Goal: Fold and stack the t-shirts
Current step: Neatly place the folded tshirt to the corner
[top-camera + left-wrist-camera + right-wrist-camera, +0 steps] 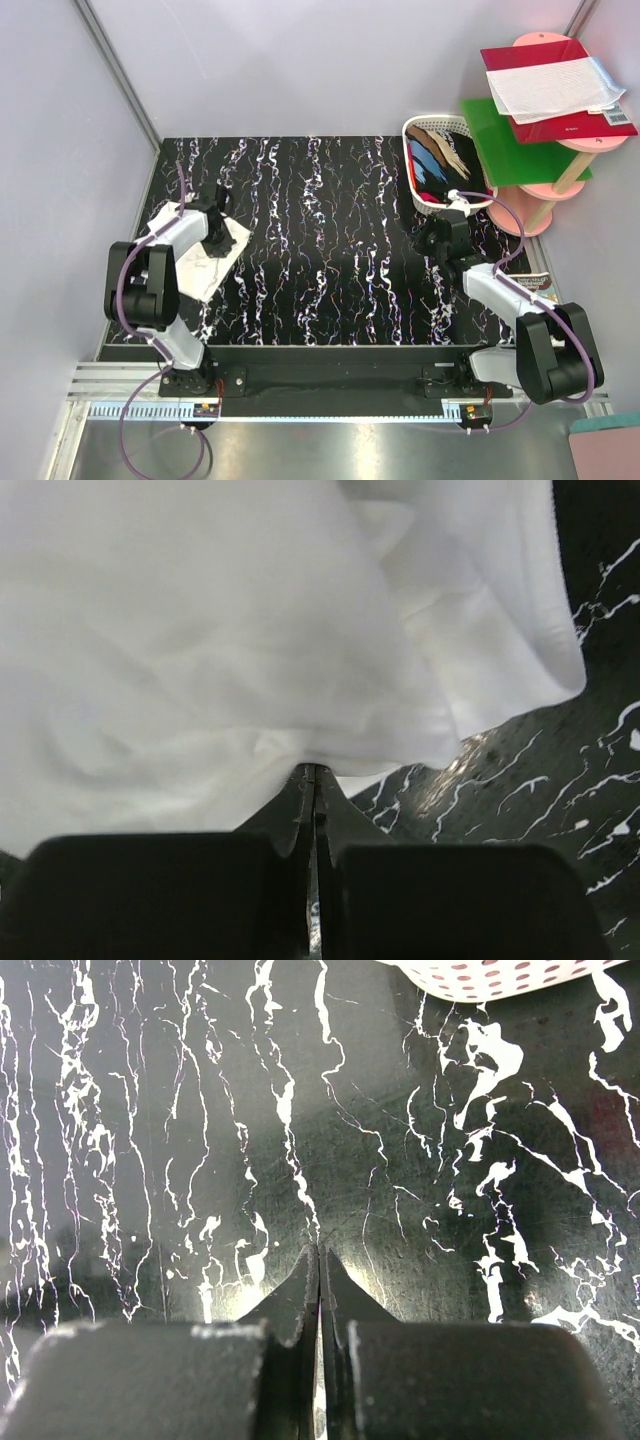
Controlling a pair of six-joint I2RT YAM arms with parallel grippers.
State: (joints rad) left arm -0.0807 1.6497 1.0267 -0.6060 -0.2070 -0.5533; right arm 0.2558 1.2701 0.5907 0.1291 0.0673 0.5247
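Black fingertips of the left gripper (315,770) press together on a fold of the white t-shirt (200,630) — wrinkles gather at the pinch. That shirt lies folded flat at the left edge of the black marbled table (330,240). The right gripper (319,1250) is closed with nothing in it, low over bare tabletop just beside the white perforated basket (415,135), which holds bunched dark, blue and tan t-shirts (440,165). No print shows on the cloth — the red folder (560,125) has a label too small to read.
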